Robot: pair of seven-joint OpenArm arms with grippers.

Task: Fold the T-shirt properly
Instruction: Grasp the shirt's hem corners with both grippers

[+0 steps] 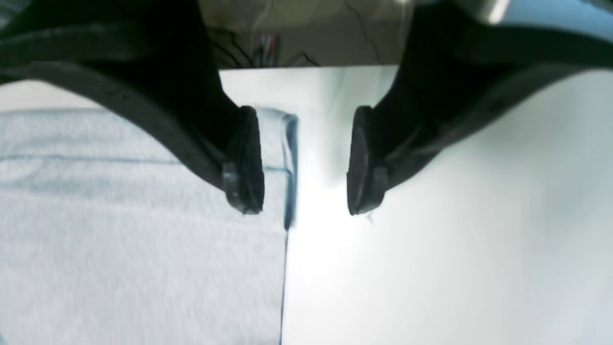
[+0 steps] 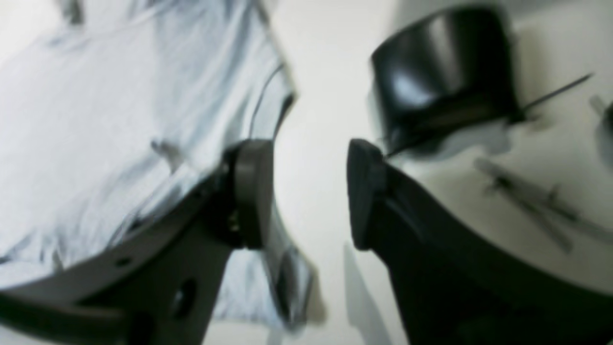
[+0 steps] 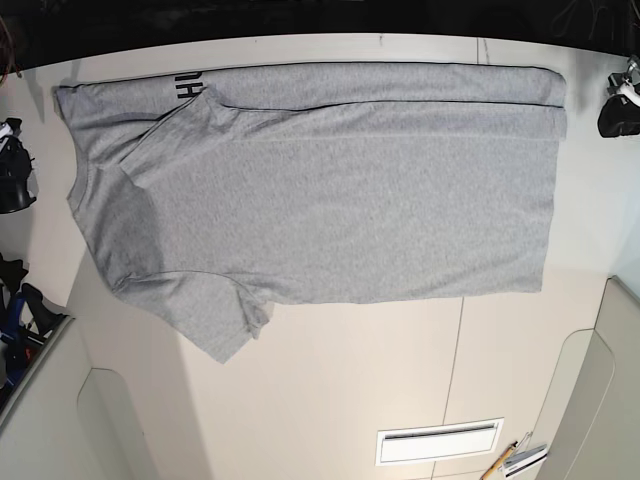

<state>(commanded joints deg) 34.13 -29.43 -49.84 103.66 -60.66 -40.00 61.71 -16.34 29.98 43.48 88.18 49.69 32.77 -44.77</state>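
The bench (image 3: pixel 330 380) is carrying the T-shirt (image 3: pixel 330 200), which is lying spread flat across its far half, neck end toward the base view's left and hem toward its right; one long edge is already lying doubled over along the far side, with black lettering (image 3: pixel 186 88) peeking out near the sleeve. The fold is judged to be partly done, and the next move is probably calling for both arms to pinch the near long edge and carry it across. The left gripper (image 1: pixel 304 160) is hovering with jaws apart and empty, straddling the hem corner. The right gripper (image 2: pixel 310 191) is likewise gaping empty beside the crumpled shoulder end.
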